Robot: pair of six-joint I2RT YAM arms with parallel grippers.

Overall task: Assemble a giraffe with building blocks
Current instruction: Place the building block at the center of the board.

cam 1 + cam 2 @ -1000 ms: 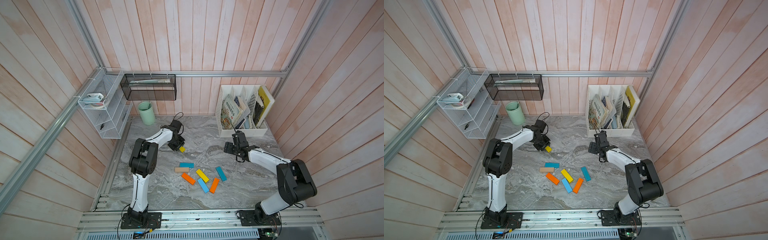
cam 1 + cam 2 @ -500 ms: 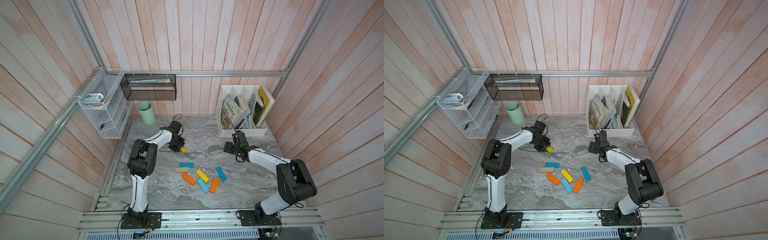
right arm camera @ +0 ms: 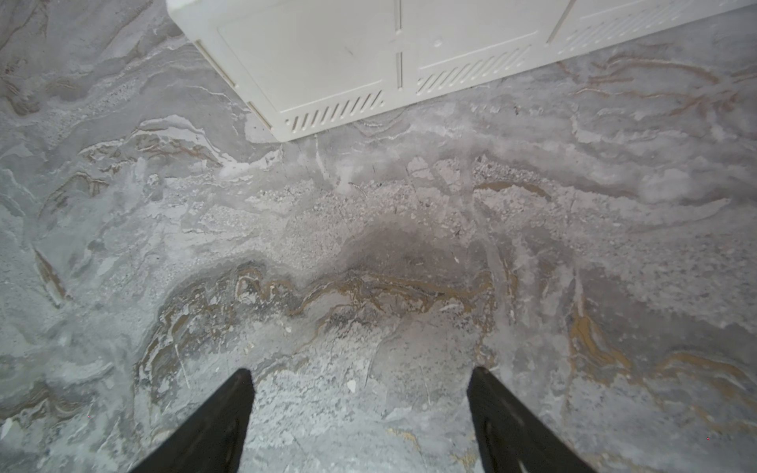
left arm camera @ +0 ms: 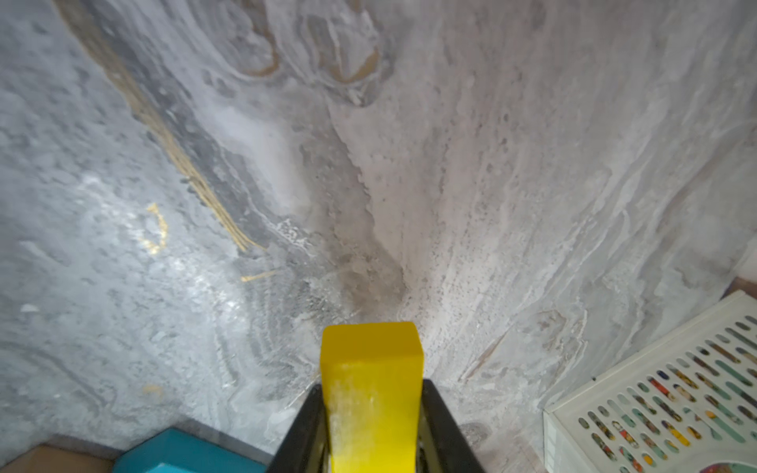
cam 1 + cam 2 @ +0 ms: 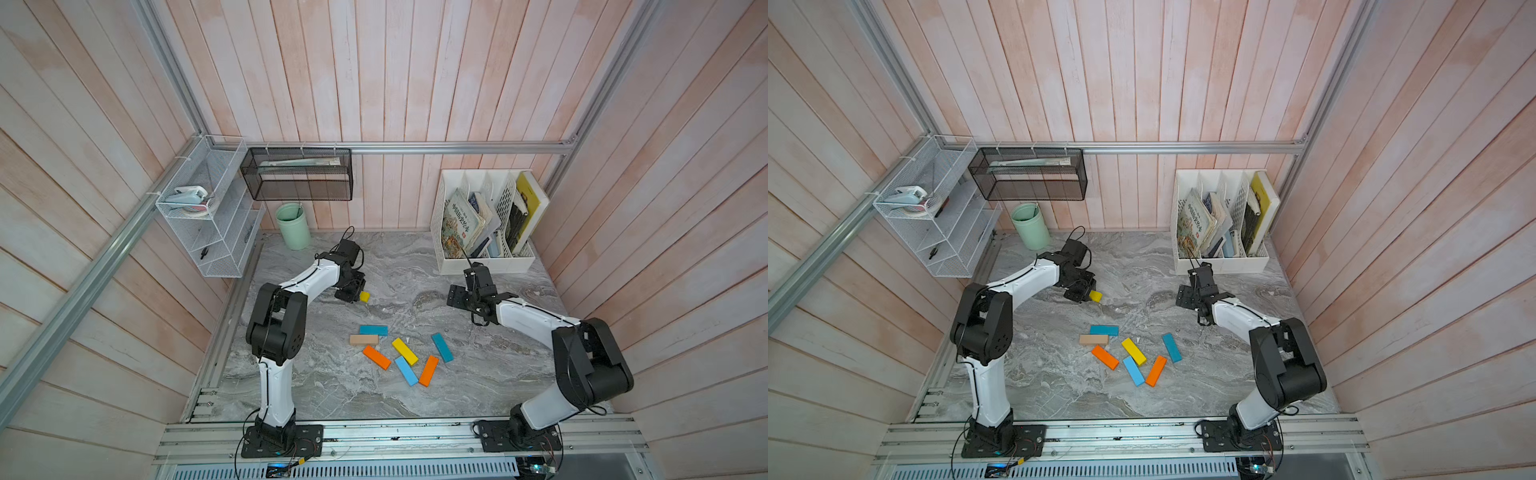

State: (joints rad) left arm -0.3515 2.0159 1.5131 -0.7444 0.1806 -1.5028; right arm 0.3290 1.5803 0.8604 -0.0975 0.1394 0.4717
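Note:
My left gripper [image 5: 356, 294] [image 4: 370, 393] is shut on a yellow block [image 5: 364, 296] [image 5: 1095, 296] [image 4: 370, 368], low over the marble table toward the back left. The block sticks out past the fingertips. The other building blocks lie loose in the table's middle in both top views: teal [image 5: 373, 330], tan [image 5: 364, 339], orange [image 5: 376, 357], yellow [image 5: 404, 351], light blue [image 5: 406, 370], orange [image 5: 428, 370] and teal [image 5: 442, 347]. No giraffe figure is laid out. My right gripper [image 5: 458, 300] [image 3: 360, 379] hangs open over bare marble, empty, in front of the file rack.
A white file rack [image 5: 486, 262] [image 3: 336, 82] with books stands at the back right. A green cup [image 5: 293, 226] stands at the back left. A white wire shelf [image 5: 208, 232] and a black mesh basket [image 5: 299, 178] hang on the walls. A metal rail [image 5: 395, 432] runs along the table's front edge.
The left arm's elbow has shifted slightly to the left while the held yellow block stays in about the same spot. The right arm has not moved.

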